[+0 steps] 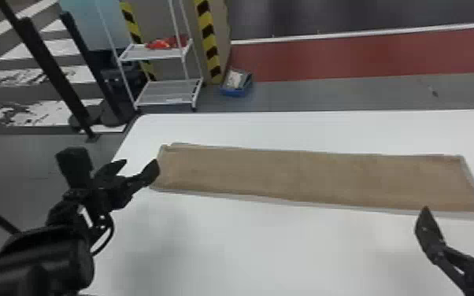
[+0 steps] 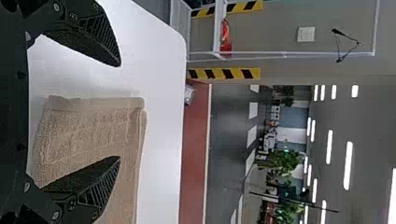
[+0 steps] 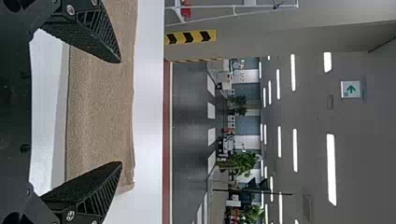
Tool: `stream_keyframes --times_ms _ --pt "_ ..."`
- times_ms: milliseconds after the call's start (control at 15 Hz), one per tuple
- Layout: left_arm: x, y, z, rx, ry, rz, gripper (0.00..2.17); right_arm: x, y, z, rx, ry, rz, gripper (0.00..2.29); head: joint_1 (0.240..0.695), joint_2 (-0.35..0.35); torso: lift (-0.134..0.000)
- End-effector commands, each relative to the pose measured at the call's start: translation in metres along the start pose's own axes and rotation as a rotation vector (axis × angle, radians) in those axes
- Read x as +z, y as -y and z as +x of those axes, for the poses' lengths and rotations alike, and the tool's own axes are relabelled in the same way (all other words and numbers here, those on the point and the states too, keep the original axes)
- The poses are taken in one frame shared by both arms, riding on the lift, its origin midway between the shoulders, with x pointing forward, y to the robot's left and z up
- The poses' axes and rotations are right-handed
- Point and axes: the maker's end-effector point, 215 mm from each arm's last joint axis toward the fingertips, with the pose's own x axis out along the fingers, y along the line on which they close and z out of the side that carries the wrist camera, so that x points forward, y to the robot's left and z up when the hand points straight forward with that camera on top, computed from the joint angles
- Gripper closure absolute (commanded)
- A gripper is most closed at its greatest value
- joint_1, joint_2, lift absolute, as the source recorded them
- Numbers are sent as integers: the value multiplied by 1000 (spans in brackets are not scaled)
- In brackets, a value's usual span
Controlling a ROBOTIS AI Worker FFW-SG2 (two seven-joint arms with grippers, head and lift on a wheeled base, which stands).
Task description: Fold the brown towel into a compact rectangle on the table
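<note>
The brown towel [image 1: 307,175] lies flat on the white table [image 1: 248,244] as a long strip running left to right, its layered edges showing along the near side. At its left end my left gripper [image 1: 141,165] is open, one fingertip by the towel's edge. My right gripper [image 1: 456,210] stands open at the near side of the towel's right end. In the left wrist view the left gripper [image 2: 119,112] has the towel's end [image 2: 88,130] beyond its parted fingers. The right wrist view has the towel [image 3: 100,107] beyond the right gripper [image 3: 121,112], nothing between its fingers.
Past the table's far left corner stands a white wire shelf [image 1: 167,92] with red items on it. A blue bin [image 1: 236,84] sits on the floor behind the table. Black poles [image 1: 53,71] rise at the left.
</note>
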Motion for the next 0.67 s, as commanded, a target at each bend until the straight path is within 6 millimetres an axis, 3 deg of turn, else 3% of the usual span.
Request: stream_keyframes --times_ms 0,267,600 --pt "-11 -8 19 -9 -103 -32 208 -1 1 -1 1 -12 -3 110 695 207 -123" --pt "-32 -5 39 -50 -220 -111 208 -2 1 -1 2 -23 -5 110 695 205 -123" --pt "-55 5 50 -68 -323 -151 208 -3 0 -3 9 -25 -13 110 695 195 -123"
